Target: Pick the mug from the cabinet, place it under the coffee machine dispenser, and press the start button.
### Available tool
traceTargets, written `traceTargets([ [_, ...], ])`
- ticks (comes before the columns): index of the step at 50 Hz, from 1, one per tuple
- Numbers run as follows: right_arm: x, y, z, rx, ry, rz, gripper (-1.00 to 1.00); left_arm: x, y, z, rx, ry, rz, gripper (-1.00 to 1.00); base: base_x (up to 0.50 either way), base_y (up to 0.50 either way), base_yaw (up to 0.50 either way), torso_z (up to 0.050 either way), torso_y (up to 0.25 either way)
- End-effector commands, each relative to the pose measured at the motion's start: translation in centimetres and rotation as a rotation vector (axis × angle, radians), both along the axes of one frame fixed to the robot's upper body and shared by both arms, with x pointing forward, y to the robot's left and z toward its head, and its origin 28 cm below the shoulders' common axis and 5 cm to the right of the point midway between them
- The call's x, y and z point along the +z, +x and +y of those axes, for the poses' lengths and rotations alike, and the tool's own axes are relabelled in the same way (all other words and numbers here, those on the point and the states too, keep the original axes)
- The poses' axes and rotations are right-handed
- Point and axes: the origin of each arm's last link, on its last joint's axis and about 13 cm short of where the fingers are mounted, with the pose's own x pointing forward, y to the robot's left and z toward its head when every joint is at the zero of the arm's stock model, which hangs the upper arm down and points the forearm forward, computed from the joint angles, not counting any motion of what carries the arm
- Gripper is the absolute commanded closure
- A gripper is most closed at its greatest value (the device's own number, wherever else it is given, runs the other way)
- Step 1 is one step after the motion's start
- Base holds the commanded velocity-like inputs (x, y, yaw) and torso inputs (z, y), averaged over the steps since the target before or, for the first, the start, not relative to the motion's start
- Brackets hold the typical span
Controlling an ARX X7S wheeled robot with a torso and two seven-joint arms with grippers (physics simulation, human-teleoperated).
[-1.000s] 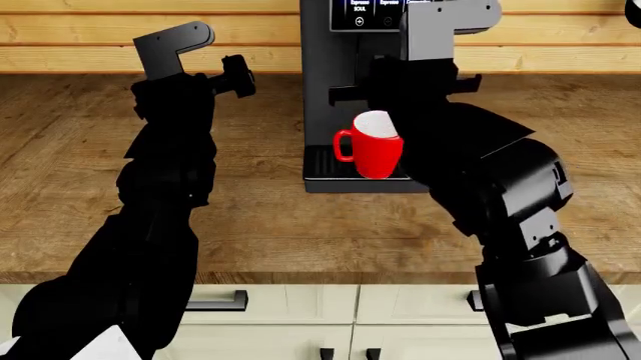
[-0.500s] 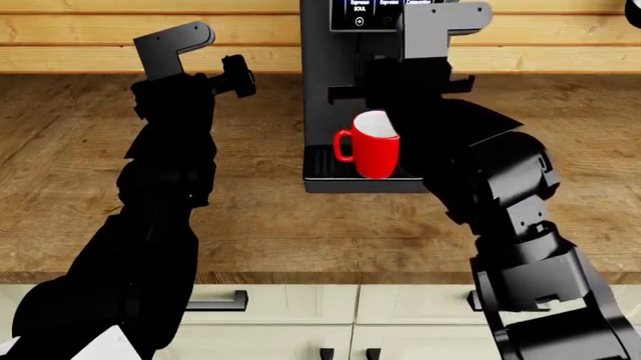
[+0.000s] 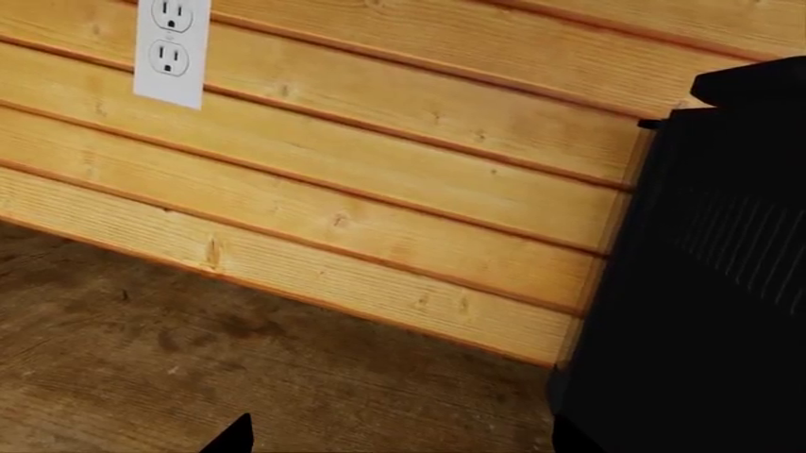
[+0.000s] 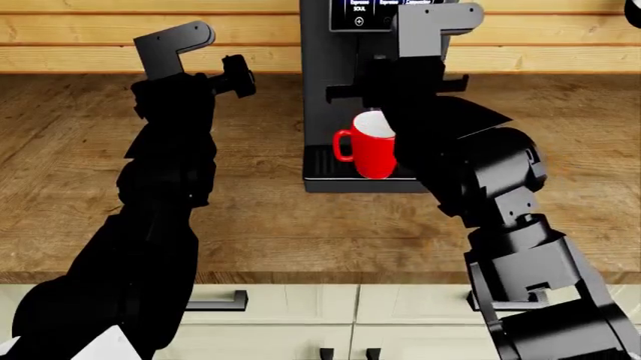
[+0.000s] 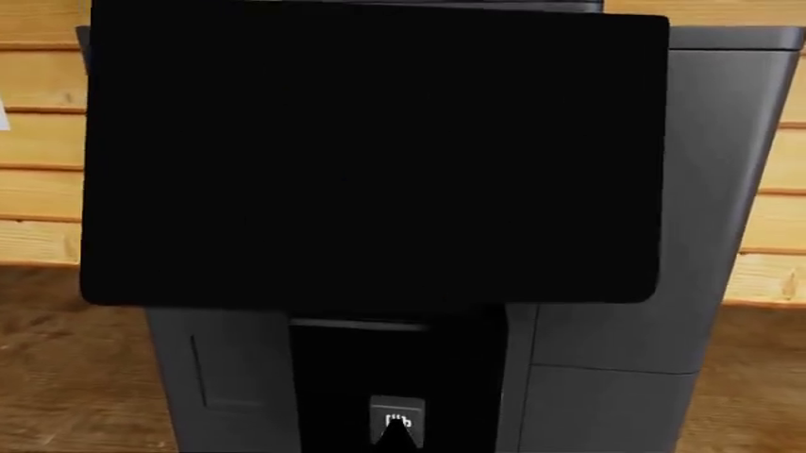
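Observation:
The red mug [image 4: 368, 148] stands upright on the black drip tray [image 4: 317, 162] of the dark grey coffee machine [image 4: 326, 52], handle to the left, below the dispenser. My right arm rises in front of the machine and covers its own gripper in the head view. In the right wrist view the right gripper [image 5: 396, 440] shows as one joined dark tip, shut on nothing, just in front of the dispenser [image 5: 396, 411] block with its white icon. My left gripper [image 4: 237, 76] is held up left of the machine, fingertips [image 3: 234, 438] wide apart, open and empty.
The machine's control panel [image 4: 367, 9] with white labels sits at the top. A plank wall with a white outlet [image 3: 172, 47] backs the wooden counter [image 4: 270, 225]. Cabinet drawers with dark handles [image 4: 227, 302] run below the counter's front edge.
My right arm has shifted a little to the left and closer to the machine's front. The mug and the left arm have not moved.

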Motion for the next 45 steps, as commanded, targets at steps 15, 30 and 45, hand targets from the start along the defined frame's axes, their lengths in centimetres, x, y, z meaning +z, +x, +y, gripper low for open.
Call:
traceTargets([
  [15,-0.6,1.3,-0.3,-0.002,0.048,0.057,1.0,0.0,0.0,0.0,-0.001,0.001,-0.001,-1.0,0.02,0.0,0.01,0.0,0.0],
  [30,-0.3,1.9,-0.7,-0.002,0.075,0.106,1.0,0.0,0.0,0.0,0.0,0.006,-0.002,-1.0,0.03,0.0,0.01,0.0,0.0],
  [45,0.2,0.9,-0.8,0.019,0.109,0.157,1.0,0.0,0.0,0.0,-0.002,0.004,-0.002,-1.0,0.03,0.01,0.02,0.002,0.0],
])
